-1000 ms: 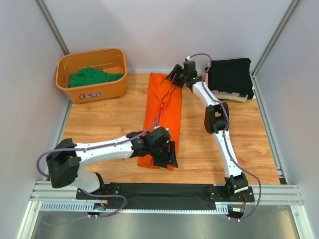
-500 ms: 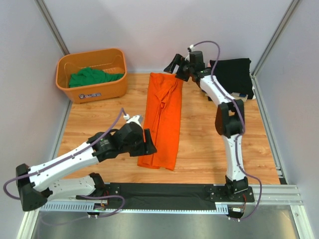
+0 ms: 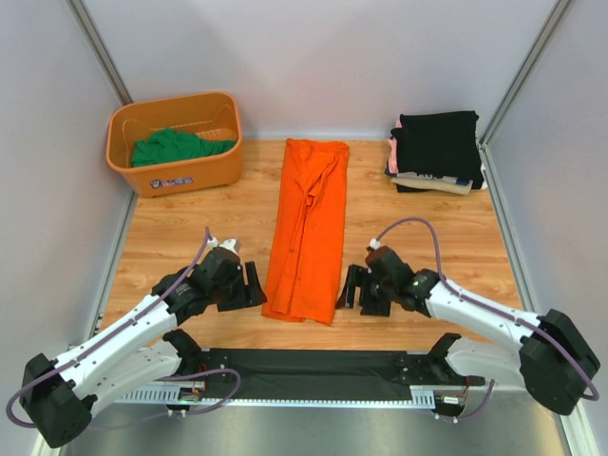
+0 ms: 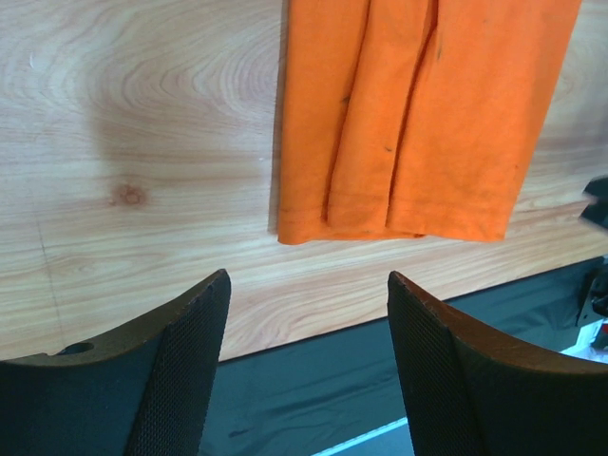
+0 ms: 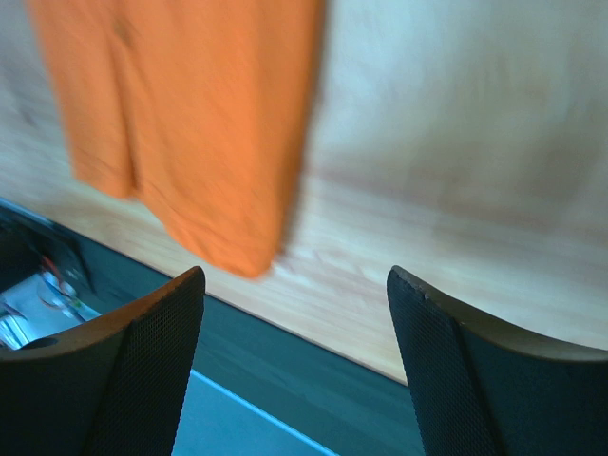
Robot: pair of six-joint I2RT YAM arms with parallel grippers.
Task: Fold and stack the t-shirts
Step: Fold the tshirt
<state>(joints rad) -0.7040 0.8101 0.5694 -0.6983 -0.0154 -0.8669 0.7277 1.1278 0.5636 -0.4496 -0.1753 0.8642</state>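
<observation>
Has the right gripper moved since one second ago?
Yes. The right gripper has left the far end and now sits beside the near end of the orange t-shirt.

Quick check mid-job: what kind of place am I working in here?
Probably a lab robot cell set up for laundry folding: a wooden tabletop boxed in by plain white panels, an orange plastic basket, and a folded orange t-shirt.

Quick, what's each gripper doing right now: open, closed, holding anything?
Left gripper: open, holding nothing, beside the orange t-shirt.
Right gripper: open, holding nothing.
</observation>
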